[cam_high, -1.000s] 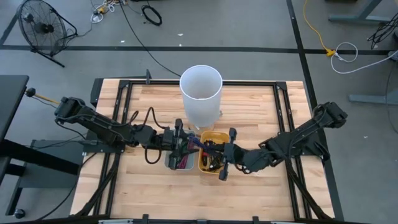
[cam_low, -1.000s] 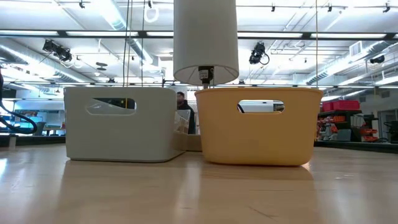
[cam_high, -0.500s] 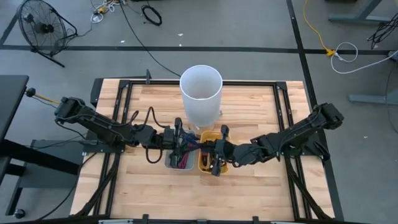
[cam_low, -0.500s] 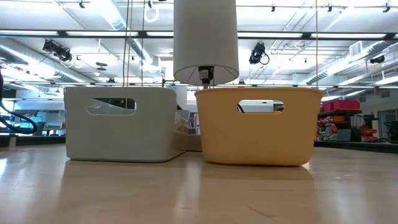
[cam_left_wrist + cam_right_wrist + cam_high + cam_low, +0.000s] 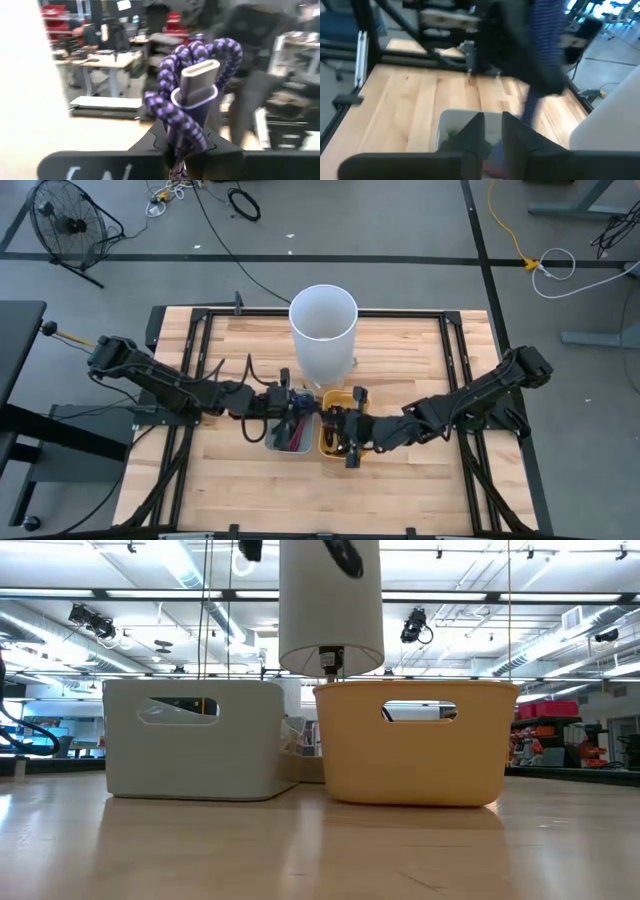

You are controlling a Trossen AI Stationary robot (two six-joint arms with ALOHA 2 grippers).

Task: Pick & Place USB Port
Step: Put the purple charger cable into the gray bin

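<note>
Wooden table (image 5: 400, 370) fills the high view: a white cylinder (image 5: 323, 330) at 12 o'clock, a grey bin (image 5: 285, 442) of cables and a yellow bin (image 5: 333, 442) at centre. The left gripper (image 5: 291, 404) hovers above the grey bin, the right gripper (image 5: 344, 430) above the yellow. Low view: both bins stand side by side. Left wrist view: the fingers pinch a purple braided USB cable (image 5: 192, 95). Right wrist view: the fingers (image 5: 475, 131) stand slightly parted, holding nothing.

Industrial robotics lab, wooden worktable (image 5: 410, 350) on grey concrete floor (image 5: 400, 220), floor fan (image 5: 62, 222) and loose cables (image 5: 545, 260) around it, ceiling strip lights (image 5: 120, 618), red parts bins (image 5: 545, 710) on shelving, workbenches (image 5: 100, 60) beyond
</note>
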